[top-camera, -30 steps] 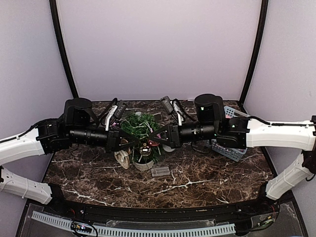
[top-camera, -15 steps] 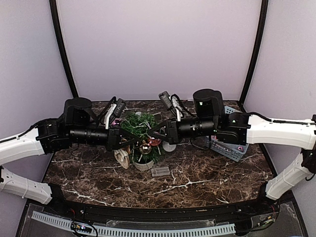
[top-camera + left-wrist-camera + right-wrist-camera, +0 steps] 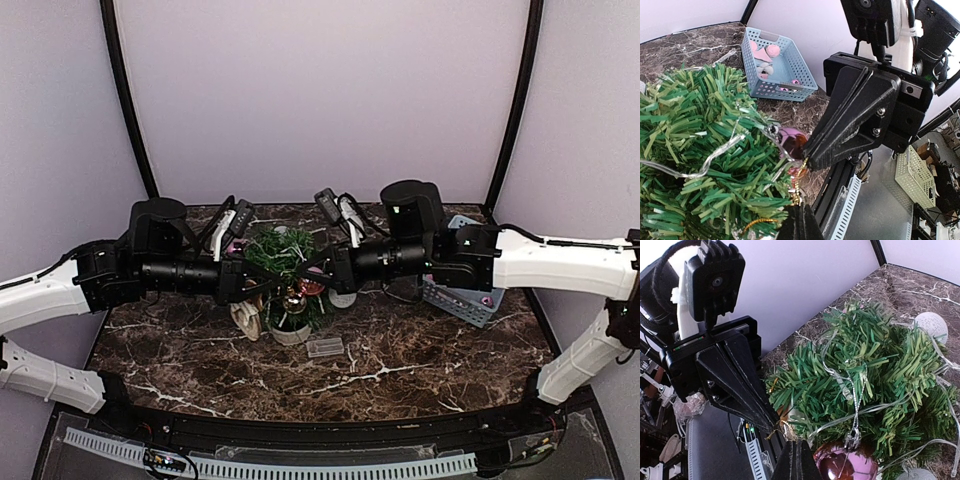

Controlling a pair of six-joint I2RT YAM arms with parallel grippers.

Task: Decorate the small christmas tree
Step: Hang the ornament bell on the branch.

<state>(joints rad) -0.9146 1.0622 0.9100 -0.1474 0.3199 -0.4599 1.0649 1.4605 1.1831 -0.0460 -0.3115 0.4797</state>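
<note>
The small christmas tree (image 3: 285, 255) is standing mid-table, wearing a light string (image 3: 715, 155) and a pink ball (image 3: 846, 466). The left gripper (image 3: 799, 220) and right gripper (image 3: 797, 460) both seem to be pinching a gold thread (image 3: 796, 192) at its side. More ornaments (image 3: 772, 50) are waiting in the basket (image 3: 785, 89).

- the small christmas tree (image 3: 695, 150) fills the left, a clear light wire (image 3: 715, 161) across its needles.
- a pink bauble (image 3: 790, 141) hangs at its side, touching the closed right gripper (image 3: 807, 161).
- a gold thread (image 3: 796, 187) drops from there to the left gripper (image 3: 799, 212), which pinches it.
- a blue basket (image 3: 777, 65) sits behind, near the table (image 3: 700, 45) edge.
</note>
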